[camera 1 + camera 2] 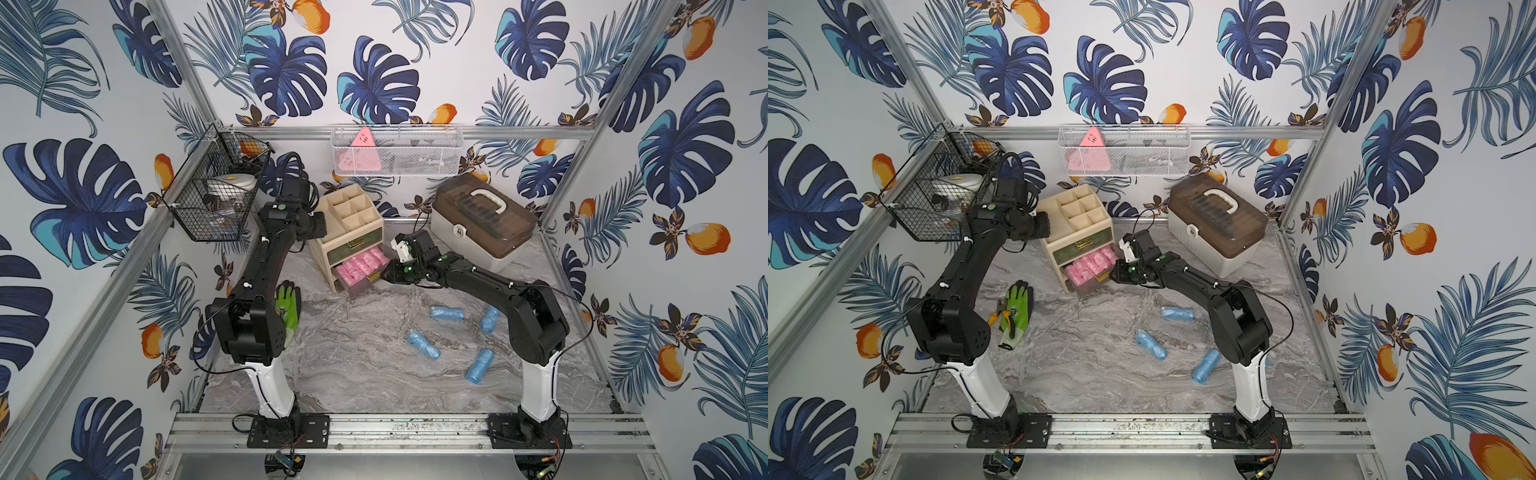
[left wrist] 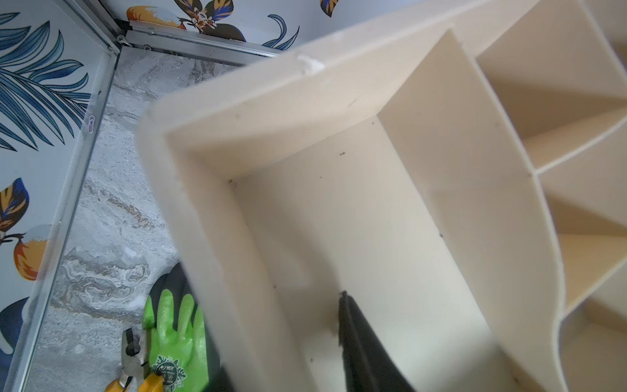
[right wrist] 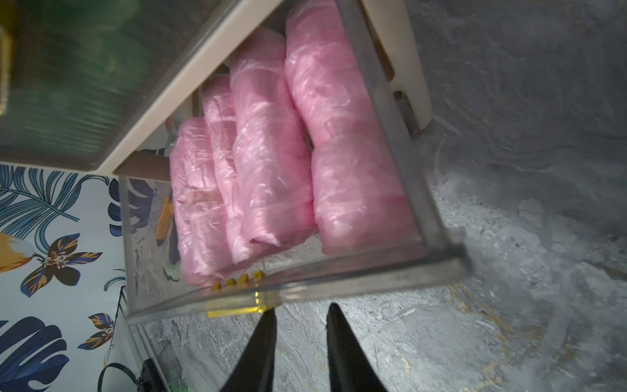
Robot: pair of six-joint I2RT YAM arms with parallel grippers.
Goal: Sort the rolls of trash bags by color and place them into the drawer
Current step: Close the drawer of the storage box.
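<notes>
Several pink rolls of trash bags (image 1: 361, 264) (image 3: 271, 152) lie side by side in the open clear lower drawer (image 1: 359, 289) (image 3: 390, 268) of a cream organiser (image 1: 349, 216) (image 2: 258, 101). The drawer above it is closed and tinted green. Several light blue rolls (image 1: 446, 313) (image 1: 1151, 344) lie loose on the marble table. My right gripper (image 3: 302, 309) is open with nothing between its fingers; one fingertip (image 3: 269, 314) touches the drawer's gold handle. My left gripper (image 2: 271, 322) is open astride the organiser's side wall, one finger (image 2: 356, 339) inside a top compartment.
A green work glove (image 1: 286, 307) (image 2: 173, 332) and pliers (image 2: 132, 359) lie by the left arm. A brown-lidded storage box (image 1: 482, 220) stands at the back right. A black wire basket (image 1: 216, 187) and a white mesh basket (image 1: 395, 151) hang on the walls.
</notes>
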